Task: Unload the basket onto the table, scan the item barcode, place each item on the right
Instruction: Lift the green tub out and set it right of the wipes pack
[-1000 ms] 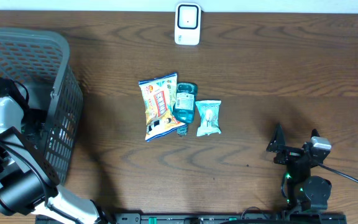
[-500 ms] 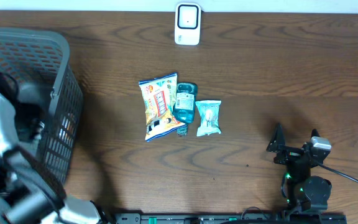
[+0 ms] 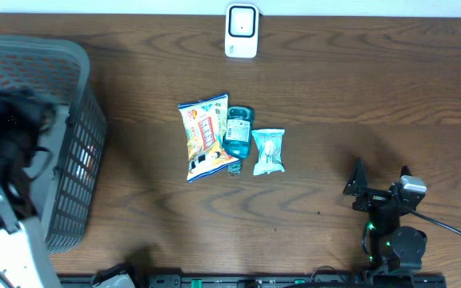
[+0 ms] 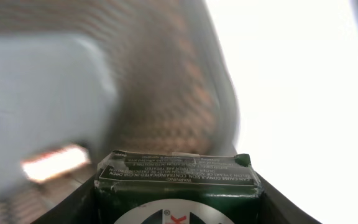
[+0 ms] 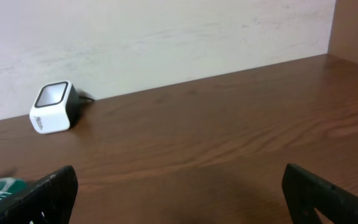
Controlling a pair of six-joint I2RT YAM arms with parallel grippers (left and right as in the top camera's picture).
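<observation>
Left claw grips one dark green box, its fine white print partly readable, above the grey basket. Mid-bench lie one snack bag, one teal pack and one pale packet, with one white scanner beyond. Right claw gapes empty.

Grey mesh basket at my far left, on dark wood-grain table. Mid-table, three things in tight row: orange-yellow snack bag leftmost, teal bottle lying flat in middle, touching bag's edge, pale green-white packet just right of bottle, set slightly nearer me. Row well apart from basket. Basket mesh blurred in left wrist view. Off-white wall behind table's far edge.
</observation>
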